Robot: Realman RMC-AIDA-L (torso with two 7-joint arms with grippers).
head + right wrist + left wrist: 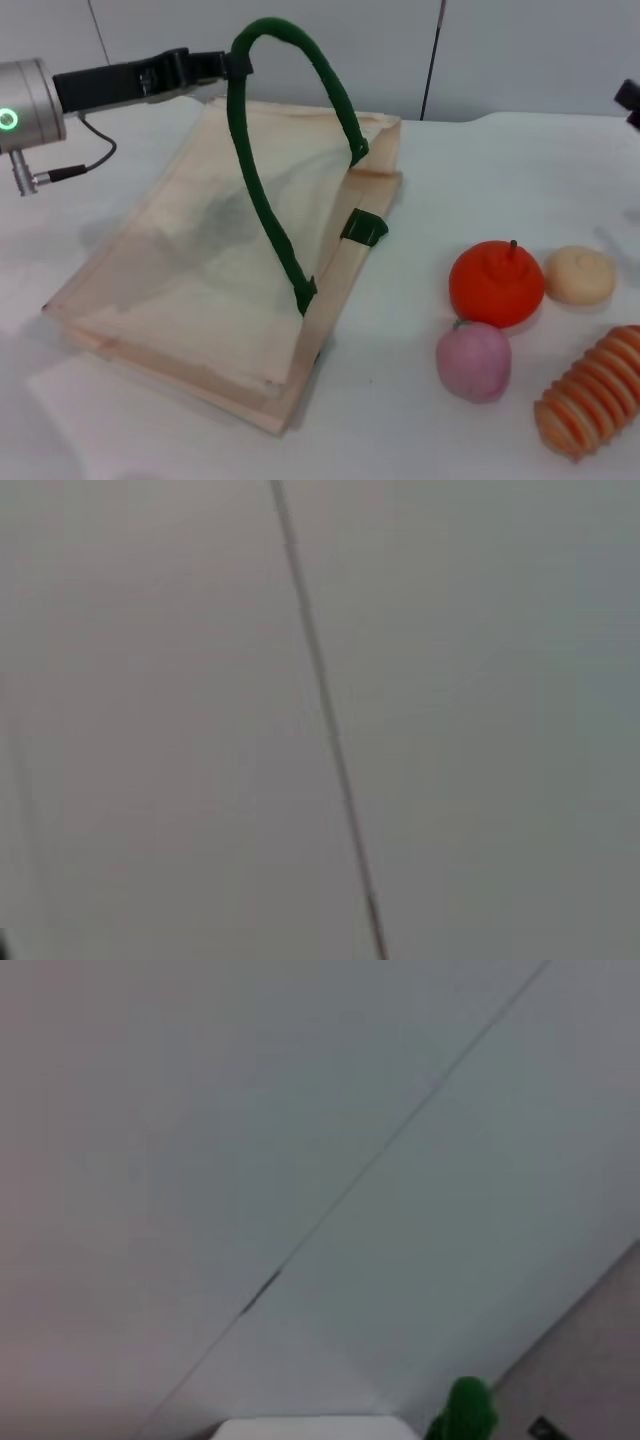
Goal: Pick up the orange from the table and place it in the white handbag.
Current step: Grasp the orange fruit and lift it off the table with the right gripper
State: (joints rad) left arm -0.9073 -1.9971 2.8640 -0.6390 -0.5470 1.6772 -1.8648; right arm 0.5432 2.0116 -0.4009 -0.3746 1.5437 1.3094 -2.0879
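The orange [496, 283] is hemmed in: a pale beige ball [580, 275] lies just beside it toward the worktop's right edge, a pink fruit [473, 361] touches it on the near side, and a ribbed orange-and-cream piece [592, 393] lies near that. Above the orange and on its far side the worktop [500, 170] is bare. Between the orange and the white handbag [230, 270] runs an open strip. Over the handbag, a green handle [290, 150] arches high, held up near its top by the left gripper [235, 66].
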